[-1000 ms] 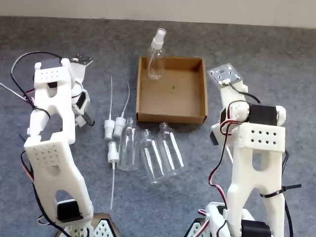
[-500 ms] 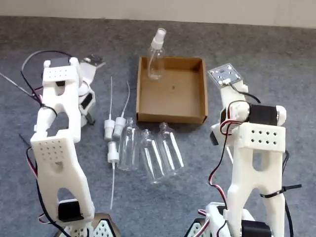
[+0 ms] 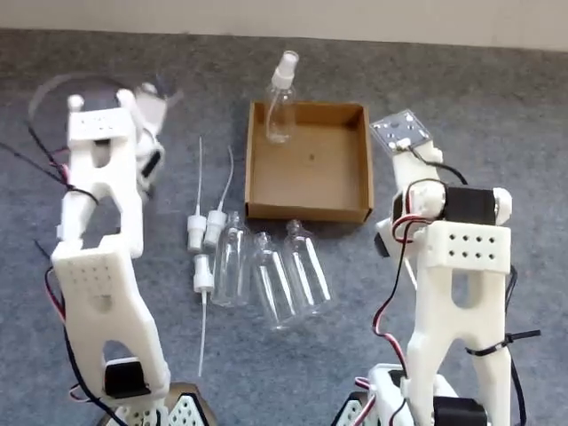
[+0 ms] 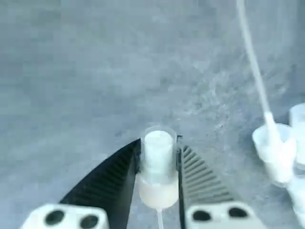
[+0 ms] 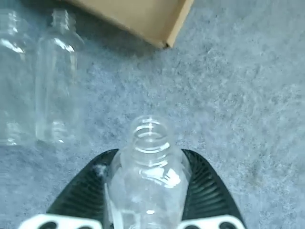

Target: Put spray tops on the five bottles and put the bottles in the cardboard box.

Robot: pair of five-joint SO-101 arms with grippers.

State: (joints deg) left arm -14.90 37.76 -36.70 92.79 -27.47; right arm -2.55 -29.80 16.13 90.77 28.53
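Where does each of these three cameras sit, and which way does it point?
High view: fixed above the table, looking down on cardboard box, lying bottles, loose spray tops; both arms show.
Left wrist view: on the left wrist, looking past the left tool, shut on a spray top, at the table.
Right wrist view: on the right wrist, looking past the right tool, shut on an open bottle.
Shared: right wrist and high views both show the cardboard box and lying bottles.
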